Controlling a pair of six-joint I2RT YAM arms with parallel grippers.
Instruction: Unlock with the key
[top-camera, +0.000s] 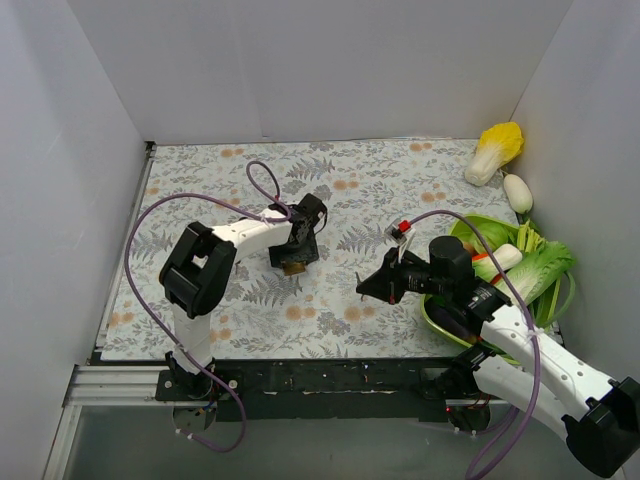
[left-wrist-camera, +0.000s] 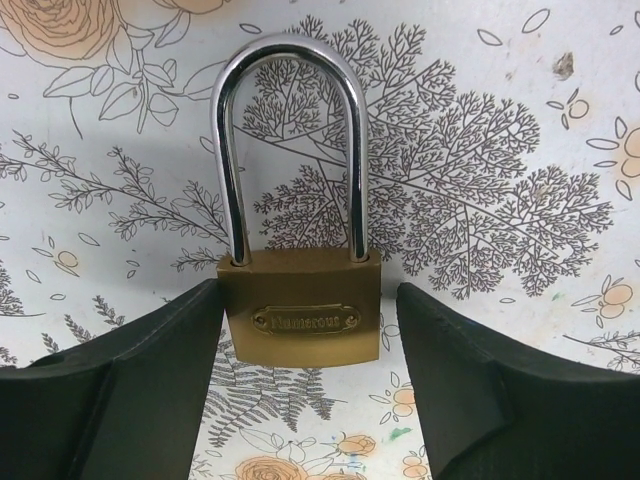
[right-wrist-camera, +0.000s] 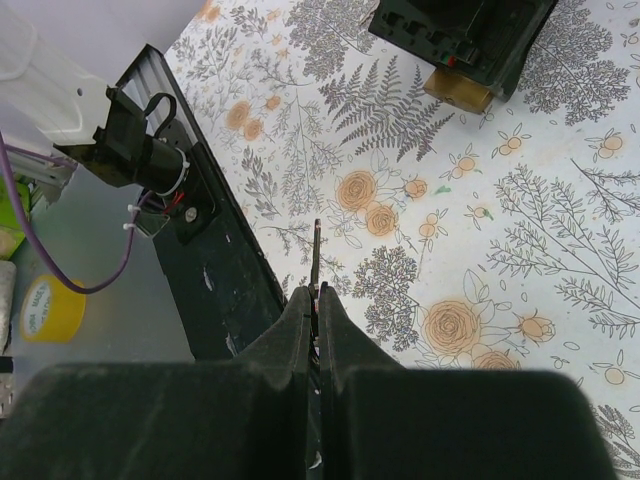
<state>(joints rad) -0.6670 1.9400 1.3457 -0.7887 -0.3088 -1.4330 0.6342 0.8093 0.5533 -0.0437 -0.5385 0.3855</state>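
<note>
Left gripper (left-wrist-camera: 310, 390) is held open astride the padlock (left-wrist-camera: 300, 310), whose brass body lies between the fingers (left-wrist-camera: 130, 400) without visible contact, shackle pointing away. Right gripper (right-wrist-camera: 314, 318) is clamped on the key (right-wrist-camera: 316, 258), well apart, over bare floral tablecloth (top-camera: 340, 190).

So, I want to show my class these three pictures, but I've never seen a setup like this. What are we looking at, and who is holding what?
Two robot arms are bolted at the near edge of a flower-patterned table. The overhead picture shows both; the other two come from cameras on each wrist. The left gripper stands open, its fingers on either side of a brass padlock with its shackle closed, lying on the cloth. The right gripper is shut on a thin key, held above the table, apart from the lock. At the right sit a green bowl and some vegetables.
</note>
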